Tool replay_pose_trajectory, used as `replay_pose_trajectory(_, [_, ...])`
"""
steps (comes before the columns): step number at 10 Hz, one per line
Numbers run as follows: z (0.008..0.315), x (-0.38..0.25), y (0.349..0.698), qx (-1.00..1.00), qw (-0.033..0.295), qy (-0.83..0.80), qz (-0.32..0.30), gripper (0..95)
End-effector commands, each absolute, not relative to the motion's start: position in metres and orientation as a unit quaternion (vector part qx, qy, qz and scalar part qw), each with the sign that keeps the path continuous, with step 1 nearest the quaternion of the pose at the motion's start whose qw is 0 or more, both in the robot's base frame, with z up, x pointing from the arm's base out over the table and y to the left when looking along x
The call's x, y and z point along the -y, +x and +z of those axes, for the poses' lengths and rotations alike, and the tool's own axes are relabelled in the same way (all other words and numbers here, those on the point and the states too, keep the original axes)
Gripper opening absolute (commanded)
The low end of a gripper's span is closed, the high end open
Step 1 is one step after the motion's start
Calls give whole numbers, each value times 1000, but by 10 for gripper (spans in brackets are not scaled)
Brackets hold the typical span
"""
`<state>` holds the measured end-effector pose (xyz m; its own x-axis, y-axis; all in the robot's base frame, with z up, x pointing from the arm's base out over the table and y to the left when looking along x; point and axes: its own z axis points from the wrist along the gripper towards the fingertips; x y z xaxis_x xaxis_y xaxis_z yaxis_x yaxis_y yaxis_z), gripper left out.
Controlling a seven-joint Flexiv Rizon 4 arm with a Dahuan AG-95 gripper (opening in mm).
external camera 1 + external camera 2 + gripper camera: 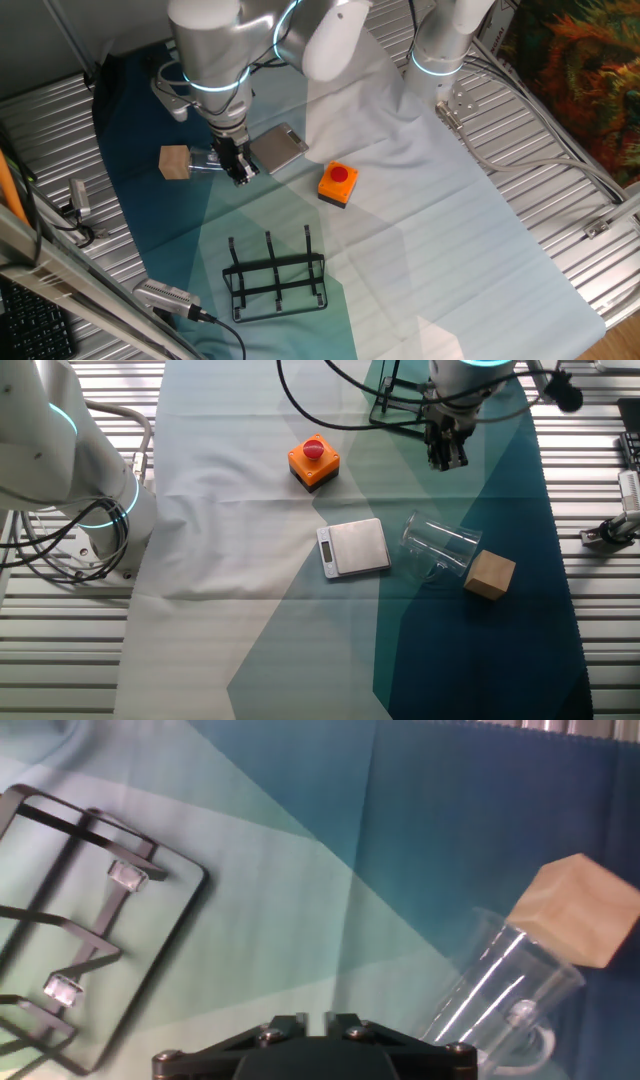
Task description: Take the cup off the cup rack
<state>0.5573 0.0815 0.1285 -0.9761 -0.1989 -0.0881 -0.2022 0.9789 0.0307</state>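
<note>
Tabletop [560,130] of ribbed silver metal slats, covered w/ a cloth [430,230] in white, pale teal & dark blue panels, creased toward the white end. Grey cables [530,150] run along the slats at one edge. Bright, even overhead light, soft shadows. A patterned orange-green fabric [580,60] fills one corner beyond the tabletop; a black keyboard [30,325] sits at the opposite corner.

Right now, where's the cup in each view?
One fixed view: cup left of centre, beside the gripper, partly hidden by it.
Other fixed view: cup right of centre, on its side.
Hand view: cup lower right, on its side.
Shared landmark: the wooden cube right next to it.
</note>
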Motion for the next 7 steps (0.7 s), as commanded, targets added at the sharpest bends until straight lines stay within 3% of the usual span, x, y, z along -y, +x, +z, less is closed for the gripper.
replay_pose_trajectory(1, [129, -80, 557, -991, 46, -123, -3, 190])
replay_pose_trajectory(7, [131, -85, 557, -992, 44, -116, -9, 190])
